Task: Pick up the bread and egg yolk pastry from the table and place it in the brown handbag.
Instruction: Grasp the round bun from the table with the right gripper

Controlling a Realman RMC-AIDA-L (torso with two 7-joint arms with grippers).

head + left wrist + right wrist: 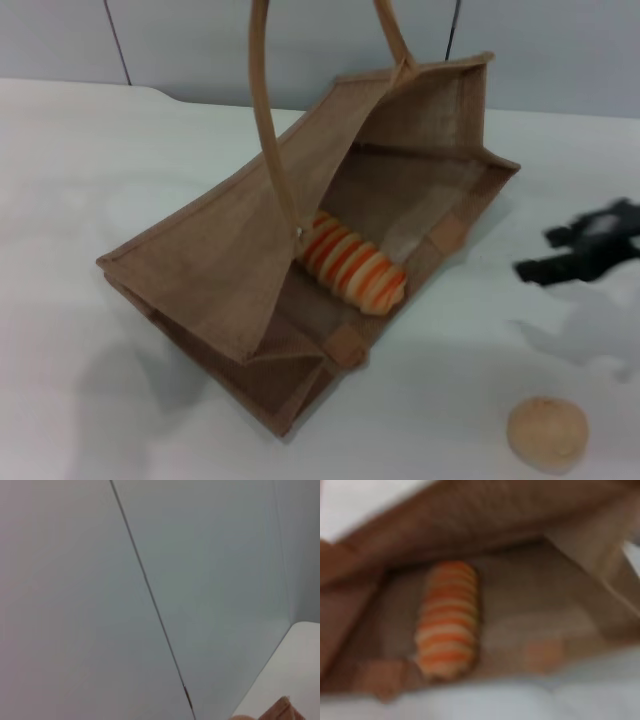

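The brown handbag (210,270) lies on its side on the white table, its mouth facing my right gripper. One tan handle (268,130) rises straight up out of the head view. The bread (352,263), a ridged loaf with orange stripes, lies inside the bag near its mouth; the right wrist view also shows the bread (449,620) on the bag's inner wall (530,595). The egg yolk pastry (547,432), a round pale bun, sits on the table at the front right. My right gripper (535,253) hovers right of the bag's mouth, open and empty. The left gripper is out of view.
A grey panelled wall (200,40) runs along the back of the table (80,180). In the left wrist view only the wall (150,580), a table corner (300,650) and a tip of the bag (285,707) show.
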